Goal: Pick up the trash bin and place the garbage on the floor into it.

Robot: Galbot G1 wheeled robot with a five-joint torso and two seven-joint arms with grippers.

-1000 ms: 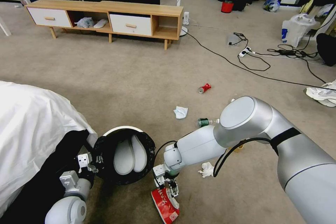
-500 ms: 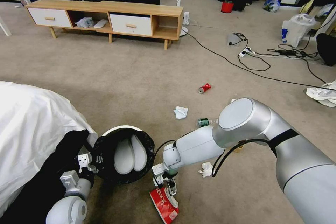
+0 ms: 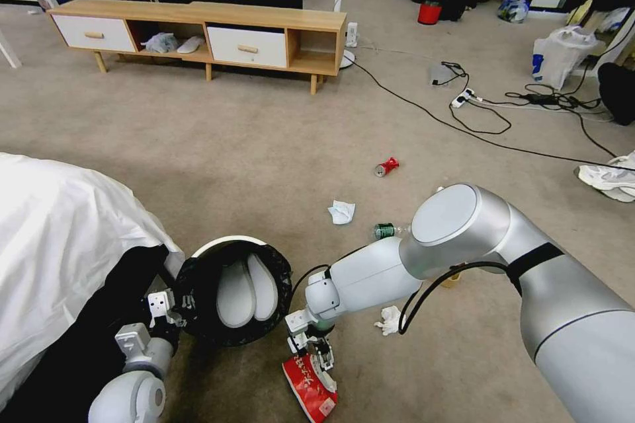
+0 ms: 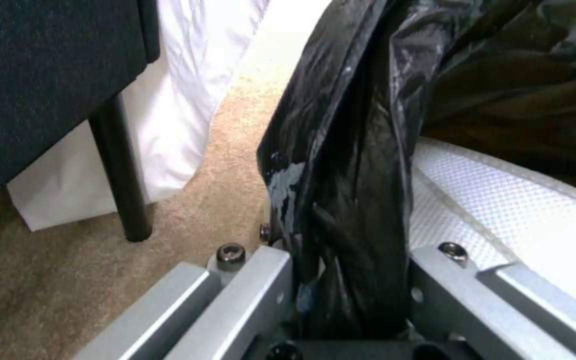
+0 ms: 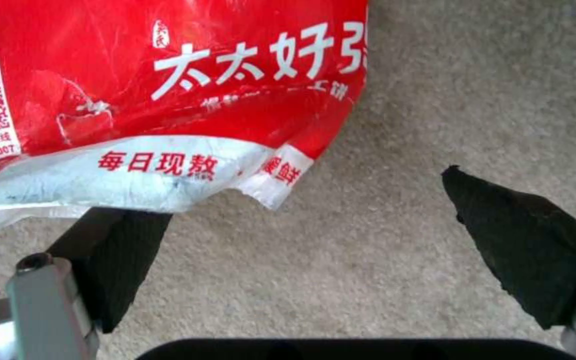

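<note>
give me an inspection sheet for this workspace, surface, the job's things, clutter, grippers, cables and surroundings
Surface: greyish-beige carpet floor, litter scattered on it.
Job's things: small round white trash bin with black bag liner, tilted, mouth toward the camera, two pale flat pieces inside. Red-and-white plastic wrapper on the carpet; crushed red can, green bottle, two crumpled white tissues farther off.
Clutter: large white plastic bag, white shoes.
Grippers: left gripper shut on the bin's lined rim; right gripper open, one pad at the wrapper's edge.
Cables: black cables and a power strip across the carpet.
Surroundings: low wooden cabinet with white drawers, white bedding, red bucket.
</note>
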